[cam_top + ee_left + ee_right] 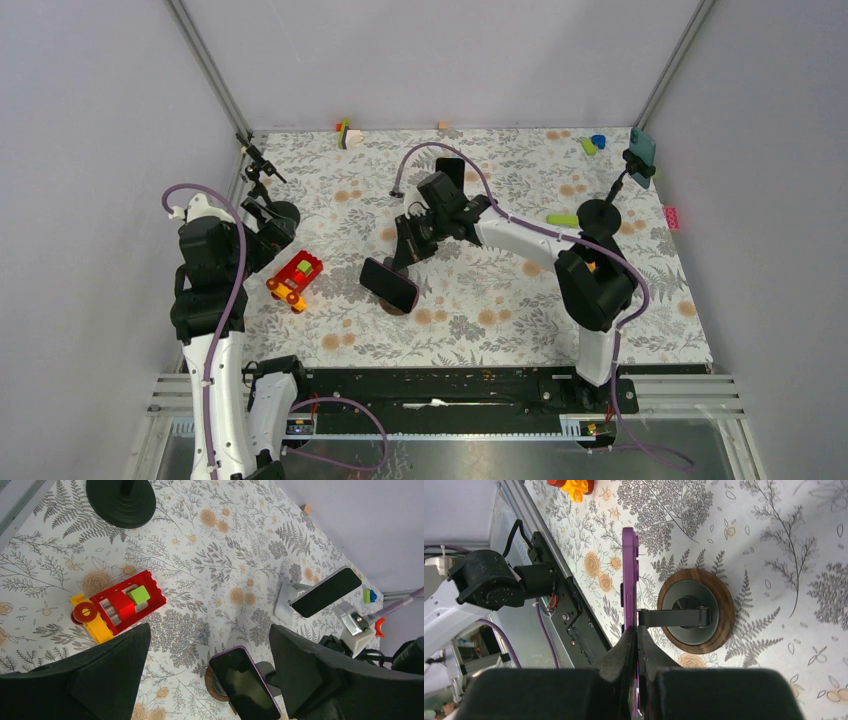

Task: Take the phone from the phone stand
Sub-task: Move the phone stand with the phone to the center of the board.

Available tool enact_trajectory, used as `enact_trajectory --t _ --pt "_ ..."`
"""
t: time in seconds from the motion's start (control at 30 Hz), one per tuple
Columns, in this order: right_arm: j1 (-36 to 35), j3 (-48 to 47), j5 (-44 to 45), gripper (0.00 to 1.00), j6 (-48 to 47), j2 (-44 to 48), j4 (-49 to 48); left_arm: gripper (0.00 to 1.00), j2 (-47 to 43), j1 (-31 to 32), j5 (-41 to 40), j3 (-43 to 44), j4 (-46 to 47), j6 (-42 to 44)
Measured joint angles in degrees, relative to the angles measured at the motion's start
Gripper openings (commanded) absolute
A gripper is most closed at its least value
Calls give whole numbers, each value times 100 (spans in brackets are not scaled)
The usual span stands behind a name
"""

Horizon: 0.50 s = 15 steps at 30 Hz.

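The phone [390,284], in a purple case, sits tilted on the phone stand [696,611] near the middle of the table [520,320], with its dark screen facing upward. The right fingers [616,655] are pinched together at the phone's thin edge, without the phone between them, just beside the stand's black arm where it meets the case. The left fingers [115,665] hang spread wide above the table and hold nothing.

The phone looks like a stiff, flat slab, fairly heavy for how thin it is. Its glass face is likely slick and would not take a drop well; the case probably gives better friction. A pinch across the thickness near one end would leave much of the weight beyond the fingers, so the phone may pivot in the grip. The stand seems light on its round wooden base and could tip or ride along if the cradle clings to the case. Taking it off likely calls for a slow, straight pull away from the cradle.
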State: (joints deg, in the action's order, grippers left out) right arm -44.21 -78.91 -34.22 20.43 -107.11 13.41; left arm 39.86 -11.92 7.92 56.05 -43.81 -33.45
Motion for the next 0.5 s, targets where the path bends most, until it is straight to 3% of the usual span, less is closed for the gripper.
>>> enact_trajectory --t 0.5 --pt "308 -2487 -1231 0 -2404 -1543 2299 95 -13 26 57 -146 20 46"
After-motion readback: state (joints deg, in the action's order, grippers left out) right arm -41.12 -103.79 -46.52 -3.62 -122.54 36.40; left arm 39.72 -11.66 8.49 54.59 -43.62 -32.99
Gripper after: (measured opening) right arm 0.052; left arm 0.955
